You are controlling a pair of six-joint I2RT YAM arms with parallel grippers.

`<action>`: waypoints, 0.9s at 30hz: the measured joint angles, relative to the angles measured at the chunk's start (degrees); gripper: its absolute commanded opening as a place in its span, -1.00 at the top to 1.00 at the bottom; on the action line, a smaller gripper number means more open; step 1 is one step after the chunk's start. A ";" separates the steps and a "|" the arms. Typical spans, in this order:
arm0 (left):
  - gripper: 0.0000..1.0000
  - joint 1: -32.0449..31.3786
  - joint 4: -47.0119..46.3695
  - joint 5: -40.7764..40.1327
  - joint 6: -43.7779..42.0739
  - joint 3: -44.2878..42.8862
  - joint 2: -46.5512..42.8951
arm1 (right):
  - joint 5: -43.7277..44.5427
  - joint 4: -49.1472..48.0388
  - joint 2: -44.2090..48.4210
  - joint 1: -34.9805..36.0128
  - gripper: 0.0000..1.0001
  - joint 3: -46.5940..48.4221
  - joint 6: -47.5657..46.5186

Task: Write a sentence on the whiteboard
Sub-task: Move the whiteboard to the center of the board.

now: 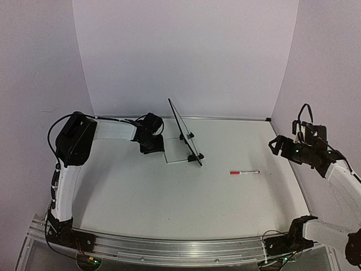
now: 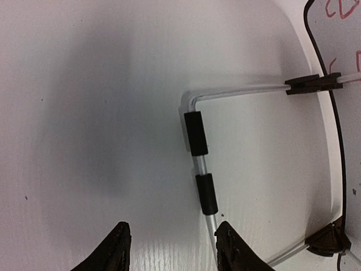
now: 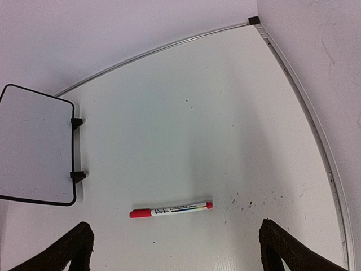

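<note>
The whiteboard [image 1: 184, 131] stands tilted on a thin wire stand [image 2: 237, 90] at the back middle of the table, edge-on in the top view. A few red strokes of the sentence [image 2: 338, 8] show on its corner in the left wrist view, too cut off to read. My left gripper [image 1: 152, 142] is low behind the stand, jaws apart; the stand's wire with black sleeves [image 2: 206, 193] runs down beside the right fingertip [image 2: 230, 247]. The board face [image 3: 34, 147] toward my right gripper [image 3: 180, 254] looks blank. That gripper hangs wide open above a red-capped marker [image 3: 171, 209].
The marker [image 1: 244, 172] lies on the table right of the board. Two black clip feet [image 3: 76, 122] hold the board to the stand. White walls enclose the table, with a metal rail [image 3: 304, 101] along the right edge. Dark specks [image 3: 248, 204] dot the surface near the marker.
</note>
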State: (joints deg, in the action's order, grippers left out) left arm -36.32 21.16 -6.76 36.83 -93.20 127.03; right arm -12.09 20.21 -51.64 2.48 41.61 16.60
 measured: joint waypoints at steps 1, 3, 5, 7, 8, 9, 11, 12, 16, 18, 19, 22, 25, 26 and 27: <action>0.05 0.02 -0.06 -0.02 0.23 -1.06 0.98 | -0.07 0.03 0.00 0.00 -0.97 -0.15 0.00; 0.05 0.00 -0.27 -0.01 0.66 -3.37 3.13 | -0.24 0.06 0.00 0.00 -0.96 -0.31 0.00; 0.04 0.00 -0.65 -0.17 0.75 -4.58 4.65 | -0.36 0.01 0.02 0.00 -0.96 -0.40 0.00; 0.04 0.00 -0.82 -0.31 0.73 -5.46 5.33 | -0.47 0.00 0.02 0.00 -0.96 -0.49 0.00; 0.06 -0.01 -0.70 -0.35 0.67 -6.15 5.75 | -0.51 0.04 0.02 0.00 -0.97 -0.50 0.00; 0.14 -0.02 -0.57 -0.34 0.63 -6.85 6.18 | -0.54 0.02 0.02 0.00 -0.96 -0.51 0.00; 0.24 0.00 -0.40 -0.42 0.43 -8.44 7.25 | -0.66 0.00 0.02 0.00 -0.96 -0.51 0.00; 0.26 0.00 -0.42 -0.45 0.33 -9.26 7.90 | -0.67 0.00 0.00 0.00 -0.96 -0.51 0.00; 0.44 0.00 -0.12 -0.50 -0.04 -10.69 8.86 | -0.68 -0.02 -0.11 0.00 -0.96 -0.51 0.00; 0.51 0.00 -0.03 -0.68 -0.46 -10.72 8.94 | -0.69 -0.02 -0.30 0.00 -0.96 -0.51 0.00; 0.55 0.00 -0.03 -0.76 -0.65 -10.73 8.99 | -0.68 -0.02 -0.40 0.00 -0.97 -0.51 0.00; 0.70 0.00 0.90 -1.39 -1.25 -11.05 9.17 | -0.67 -0.04 -0.75 0.00 -0.96 -0.51 0.07; 0.85 0.00 1.00 -1.41 -1.53 -11.06 9.18 | -0.67 -0.06 -0.78 0.00 -0.96 -0.51 0.15; 0.90 -0.01 1.09 -1.43 -1.74 -11.07 9.19 | -0.67 -0.07 -0.79 0.00 -0.96 -0.51 0.20; 0.95 -0.06 1.28 -1.60 -2.07 -11.07 9.20 | -0.67 -0.09 -0.79 0.00 -0.96 -0.51 0.23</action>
State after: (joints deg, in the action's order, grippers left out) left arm -36.37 22.43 -8.36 34.77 -104.27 136.23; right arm -12.76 20.11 -52.42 2.48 41.10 16.83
